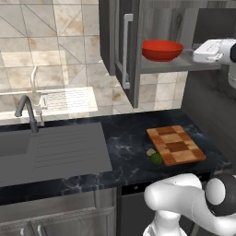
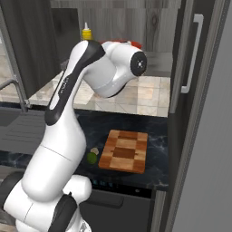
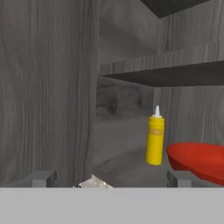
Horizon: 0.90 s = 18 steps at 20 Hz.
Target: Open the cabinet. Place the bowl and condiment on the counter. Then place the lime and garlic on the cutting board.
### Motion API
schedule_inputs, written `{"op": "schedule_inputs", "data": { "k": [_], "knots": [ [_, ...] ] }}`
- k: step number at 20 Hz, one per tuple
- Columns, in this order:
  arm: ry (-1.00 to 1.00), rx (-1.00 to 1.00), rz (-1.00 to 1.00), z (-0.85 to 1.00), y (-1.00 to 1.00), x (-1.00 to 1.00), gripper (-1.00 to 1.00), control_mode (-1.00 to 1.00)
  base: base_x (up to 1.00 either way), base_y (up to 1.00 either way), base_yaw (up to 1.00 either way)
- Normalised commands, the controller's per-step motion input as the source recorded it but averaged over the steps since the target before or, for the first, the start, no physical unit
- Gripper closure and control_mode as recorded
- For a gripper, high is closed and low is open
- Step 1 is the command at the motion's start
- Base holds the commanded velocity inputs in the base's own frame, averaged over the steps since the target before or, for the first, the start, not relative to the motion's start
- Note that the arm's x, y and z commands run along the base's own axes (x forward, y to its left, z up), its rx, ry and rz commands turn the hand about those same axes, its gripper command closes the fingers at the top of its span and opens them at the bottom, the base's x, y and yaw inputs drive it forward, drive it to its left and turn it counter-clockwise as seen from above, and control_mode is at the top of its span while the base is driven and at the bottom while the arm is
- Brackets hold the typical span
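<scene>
You're looking at the cabinet [image 1: 159, 32] standing open, doors swung out, with the bowl [image 1: 162, 50] and the condiment [image 3: 154, 141] sitting on its lower shelf — bowl toward the front edge, bottle upright just beside it and deeper in, a small gap between them. The gripper [image 3: 111, 179] is hovering at the shelf opening with its jaws spread wide and nothing between them.

Risks, biggest first. The open door [image 2: 188, 63] is hanging close beside the arm, so a wide swing on the way out is likely clipping it. The bowl is wide and shallow with a glossy rim; a pinch on the rim is probably slipping or tipping it off the shelf edge onto what's below. The bottle is slim and tall, so a glancing finger is likely toppling it, and it could roll back out of reach. Going for the bottle first means reaching past the bowl — contact there is pushing the bowl outward.

Below, the counter [image 1: 129, 138] is black marble-look and level. The cutting board [image 1: 175, 144] is lying flat on it, directly under the shelf. The lime [image 1: 156, 159] and garlic [image 1: 150, 151] are sitting touching each other on the counter just beside the board's near corner, not yet on it. A grey sink [image 1: 50, 147] with a tap [image 1: 27, 113] is taking up the far side, beige tile [image 1: 55, 41] behind.
</scene>
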Motion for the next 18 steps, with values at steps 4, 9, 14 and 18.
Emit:
{"op": "schedule_inputs", "data": {
  "k": [4,9,14,18],
  "knots": [
    [0.05,0.00,0.00,0.05,0.00,0.45,-1.00,-1.00,0.00,0.00,0.00],
    [0.08,0.00,0.00,0.21,0.00,0.41,-1.00,-1.00,0.00,0.00,0.00],
    [0.08,0.00,0.00,0.30,0.00,0.34,-1.00,-1.00,0.00,0.00,0.00],
    [0.06,-0.06,0.00,0.22,0.00,0.28,-1.00,-1.00,0.00,0.00,0.00]
  ]
}}
